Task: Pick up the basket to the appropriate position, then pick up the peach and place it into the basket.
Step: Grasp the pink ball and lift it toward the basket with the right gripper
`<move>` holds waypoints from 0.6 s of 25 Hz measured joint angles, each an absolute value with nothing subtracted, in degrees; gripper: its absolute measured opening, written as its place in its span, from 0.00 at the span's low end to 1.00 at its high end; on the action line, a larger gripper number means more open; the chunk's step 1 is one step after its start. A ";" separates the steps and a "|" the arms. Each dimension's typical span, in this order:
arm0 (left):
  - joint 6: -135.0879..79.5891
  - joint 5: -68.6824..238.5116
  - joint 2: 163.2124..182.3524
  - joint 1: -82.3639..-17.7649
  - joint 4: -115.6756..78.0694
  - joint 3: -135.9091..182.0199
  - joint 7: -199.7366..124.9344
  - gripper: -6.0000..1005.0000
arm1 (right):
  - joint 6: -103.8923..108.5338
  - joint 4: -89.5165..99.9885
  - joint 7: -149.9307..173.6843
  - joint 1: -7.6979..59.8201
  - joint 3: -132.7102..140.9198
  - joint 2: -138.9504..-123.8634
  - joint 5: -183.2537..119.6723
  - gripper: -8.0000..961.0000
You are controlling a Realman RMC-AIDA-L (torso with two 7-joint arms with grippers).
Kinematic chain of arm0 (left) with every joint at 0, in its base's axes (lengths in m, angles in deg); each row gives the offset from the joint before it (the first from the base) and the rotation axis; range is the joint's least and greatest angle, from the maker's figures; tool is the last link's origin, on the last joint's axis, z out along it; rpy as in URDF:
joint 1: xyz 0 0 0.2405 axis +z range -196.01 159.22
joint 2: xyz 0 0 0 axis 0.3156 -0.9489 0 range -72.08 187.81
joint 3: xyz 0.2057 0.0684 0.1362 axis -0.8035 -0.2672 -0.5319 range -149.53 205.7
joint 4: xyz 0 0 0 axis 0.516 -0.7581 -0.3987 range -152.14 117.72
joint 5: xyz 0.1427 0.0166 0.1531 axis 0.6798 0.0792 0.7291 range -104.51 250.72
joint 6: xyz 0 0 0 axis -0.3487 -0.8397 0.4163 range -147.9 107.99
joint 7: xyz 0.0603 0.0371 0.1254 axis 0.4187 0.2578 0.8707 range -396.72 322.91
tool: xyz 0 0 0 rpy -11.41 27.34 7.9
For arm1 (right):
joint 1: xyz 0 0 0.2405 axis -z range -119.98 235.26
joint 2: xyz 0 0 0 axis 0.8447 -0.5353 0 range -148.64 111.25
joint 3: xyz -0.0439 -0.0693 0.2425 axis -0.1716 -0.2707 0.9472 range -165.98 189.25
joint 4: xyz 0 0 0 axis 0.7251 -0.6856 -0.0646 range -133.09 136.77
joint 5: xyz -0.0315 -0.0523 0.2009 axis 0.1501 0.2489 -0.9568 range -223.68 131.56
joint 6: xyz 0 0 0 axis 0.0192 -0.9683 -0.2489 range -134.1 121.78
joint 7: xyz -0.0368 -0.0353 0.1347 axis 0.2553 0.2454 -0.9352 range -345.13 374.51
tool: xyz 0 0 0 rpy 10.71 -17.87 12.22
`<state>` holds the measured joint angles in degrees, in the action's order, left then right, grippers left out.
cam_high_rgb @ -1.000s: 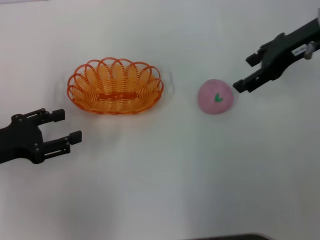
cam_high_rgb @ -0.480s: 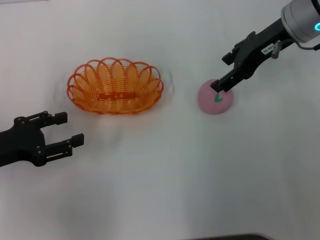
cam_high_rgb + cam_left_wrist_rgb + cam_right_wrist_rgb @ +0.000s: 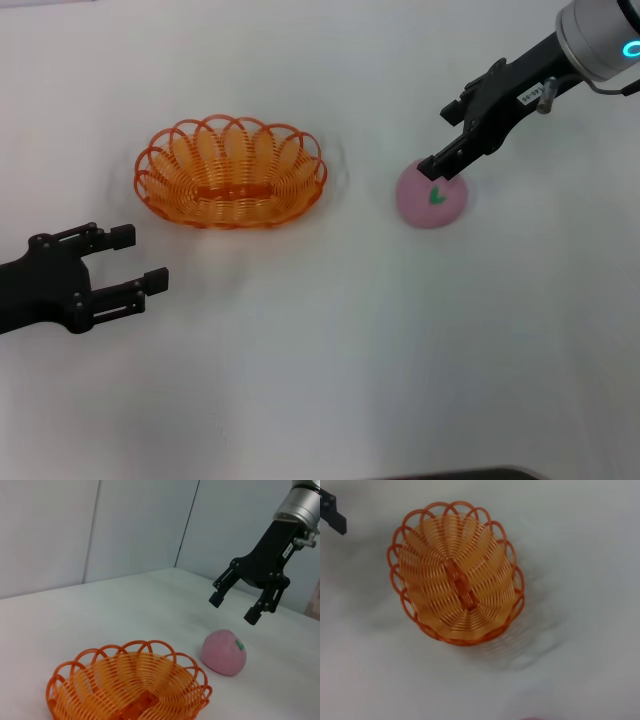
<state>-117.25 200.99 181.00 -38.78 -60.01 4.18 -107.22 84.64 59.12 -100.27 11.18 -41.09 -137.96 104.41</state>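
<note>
The orange wire basket stands empty on the white table, left of the middle. The pink peach with its green leaf mark lies to the basket's right. My right gripper is open and hovers just above the peach, a little to its far side, not touching it. The left wrist view shows the same: the right gripper open above the peach, with the basket closer to the camera. My left gripper is open and empty, low at the near left of the basket. The right wrist view looks down on the basket.
The white table carries nothing else in view. A fingertip of the left gripper shows at the corner of the right wrist view. Pale walls rise behind the table in the left wrist view.
My right gripper has swung in from the right until it is over the peach. The left gripper shifted only slightly. Basket and peach have not moved.
</note>
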 joint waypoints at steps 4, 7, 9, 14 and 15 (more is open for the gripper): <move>-117.44 200.99 181.00 -38.85 -60.01 4.18 -107.26 0.75 | 84.28 58.60 -100.42 11.12 -41.52 -137.96 104.41 0.96; -117.74 200.99 181.00 -39.05 -60.01 3.93 -107.67 0.75 | 84.11 58.35 -100.62 11.05 -42.18 -137.96 104.46 0.96; -117.77 200.99 181.00 -39.11 -60.01 3.83 -107.80 0.75 | 83.73 58.15 -101.10 11.03 -42.93 -137.96 104.85 0.96; -117.72 200.98 181.00 -39.13 -60.00 3.75 -107.83 0.75 | 81.12 55.27 -102.43 10.25 -45.51 -137.96 106.27 0.96; -117.66 200.98 181.00 -39.13 -59.91 3.64 -107.83 0.75 | 80.35 54.21 -102.47 9.98 -46.07 -137.96 106.35 0.96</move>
